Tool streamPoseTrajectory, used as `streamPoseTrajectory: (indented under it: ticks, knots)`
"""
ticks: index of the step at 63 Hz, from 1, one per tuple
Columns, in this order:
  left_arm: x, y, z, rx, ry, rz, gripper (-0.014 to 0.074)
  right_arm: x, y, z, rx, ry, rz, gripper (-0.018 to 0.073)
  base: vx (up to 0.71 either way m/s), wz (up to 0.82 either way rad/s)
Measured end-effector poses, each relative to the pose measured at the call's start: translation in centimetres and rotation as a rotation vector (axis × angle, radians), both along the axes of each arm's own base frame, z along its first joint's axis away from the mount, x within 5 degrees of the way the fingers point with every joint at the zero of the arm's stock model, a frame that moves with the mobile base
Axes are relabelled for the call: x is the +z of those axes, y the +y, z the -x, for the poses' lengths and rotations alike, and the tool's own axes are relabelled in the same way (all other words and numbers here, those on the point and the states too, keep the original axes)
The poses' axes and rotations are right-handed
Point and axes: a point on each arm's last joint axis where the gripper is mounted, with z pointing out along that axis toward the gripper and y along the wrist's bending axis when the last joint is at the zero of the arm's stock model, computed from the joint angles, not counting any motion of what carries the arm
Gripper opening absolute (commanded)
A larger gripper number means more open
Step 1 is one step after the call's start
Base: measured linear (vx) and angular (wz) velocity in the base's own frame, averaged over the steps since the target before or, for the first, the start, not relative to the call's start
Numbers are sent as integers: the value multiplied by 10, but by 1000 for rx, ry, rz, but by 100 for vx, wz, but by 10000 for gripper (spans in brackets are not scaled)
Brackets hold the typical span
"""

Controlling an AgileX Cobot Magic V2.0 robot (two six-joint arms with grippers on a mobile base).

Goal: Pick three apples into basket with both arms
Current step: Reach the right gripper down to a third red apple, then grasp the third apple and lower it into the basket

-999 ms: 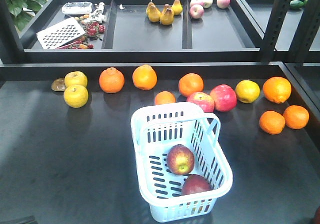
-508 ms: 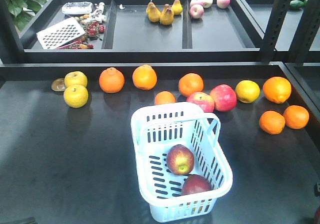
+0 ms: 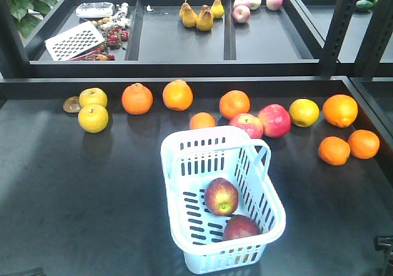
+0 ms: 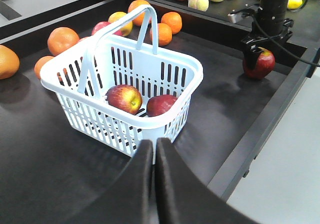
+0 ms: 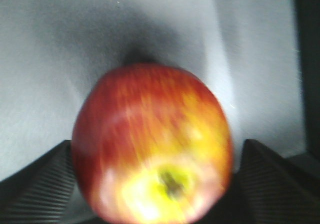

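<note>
The pale blue-white basket point(image 3: 178, 159) stands on the dark table, handles up, with two dark red apples point(image 3: 221, 196) point(image 3: 241, 227) inside. They also show in the left wrist view point(image 4: 123, 98) point(image 4: 161, 105) inside the basket point(image 4: 165, 59). My left gripper point(image 4: 154, 144) is shut and empty, just in front of the basket's near corner. My right gripper point(image 4: 260, 47) is shut on a third red apple point(image 4: 258, 63) near the table's right front edge. That apple point(image 5: 152, 144) fills the right wrist view, blurred, between the ribbed fingers point(image 5: 35, 184). Only a black bit of the right gripper point(image 3: 384, 245) shows in the front view.
Oranges point(image 3: 137, 99), yellow apples point(image 3: 93, 117) and two brighter pinkish-red apples point(image 3: 274, 120) lie in a row behind the basket. More oranges point(image 3: 334, 150) lie to its right. A back shelf holds pears point(image 3: 199, 15) and a white grater point(image 3: 75, 39). The table's raised rim point(image 4: 280, 99) runs beside the held apple.
The right gripper's black tip has come further into the lower right corner of the front view, and the red speck seen there earlier is gone. Basket and fruit have not moved.
</note>
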Motion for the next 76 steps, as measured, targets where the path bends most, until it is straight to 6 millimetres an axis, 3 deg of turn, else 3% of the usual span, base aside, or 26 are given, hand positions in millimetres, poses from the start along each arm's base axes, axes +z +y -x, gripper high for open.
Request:
streamPoseTrajectory:
  ticks: [5,12,20,34,42,49,61,76]
  knots:
    - [0,0,0,0,0,0,-8,0,0,-1,-7,-3,-4,414,0,0]
    - [0,0,0,0,0,0,-8,2,1,-3,-30,-8,-20,202,0,0]
    - [0,0,0,0,0,0,-8,26,3,-11,-31,-63,-59,-15,0,0]
    - [0,0,0,0,0,0,-8,107,21,-18,51,-350,-164,-6,0,0]
    - [0,0,0,0,0,0,-8,148,45,-6,158,-499,-222,-4,0,0]
    - [0,0,0,0,0,0,-8,173,72,4,247,-580,-274,-4,0,0]
    - [0,0,0,0,0,0,-8,190,130,15,462,-612,-387,-4,0,0]
    - [0,0,0,0,0,0,-8,181,196,10,636,-622,-462,-4,0,0]
